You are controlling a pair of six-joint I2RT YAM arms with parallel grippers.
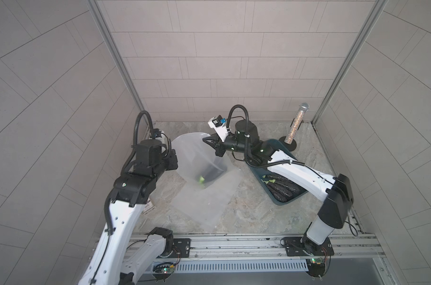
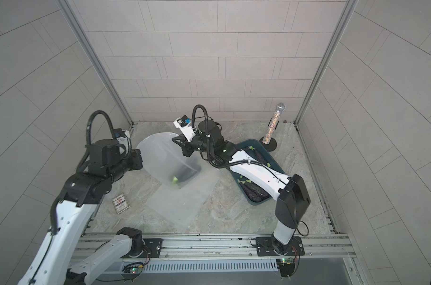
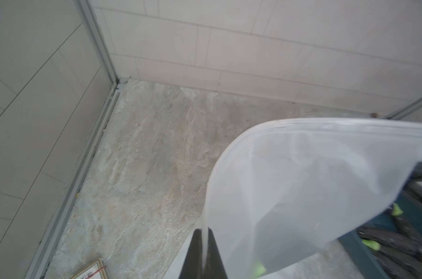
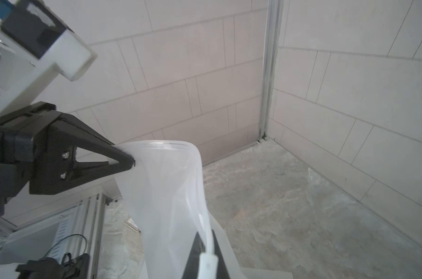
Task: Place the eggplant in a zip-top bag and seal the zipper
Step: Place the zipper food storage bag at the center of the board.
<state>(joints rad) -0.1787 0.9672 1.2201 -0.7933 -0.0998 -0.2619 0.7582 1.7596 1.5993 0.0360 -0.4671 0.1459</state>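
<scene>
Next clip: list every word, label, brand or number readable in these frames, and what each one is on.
No text can be read.
Small box: a red emblem and printed lines, too small and blurred to read.
Zip-top bag: no print visible.
Glitter microphone: no label visible.

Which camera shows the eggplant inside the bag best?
Both top views: the eggplant shows through the bag, dark with a green stem. Left wrist catches only its green tip; right wrist shows none of it.
</scene>
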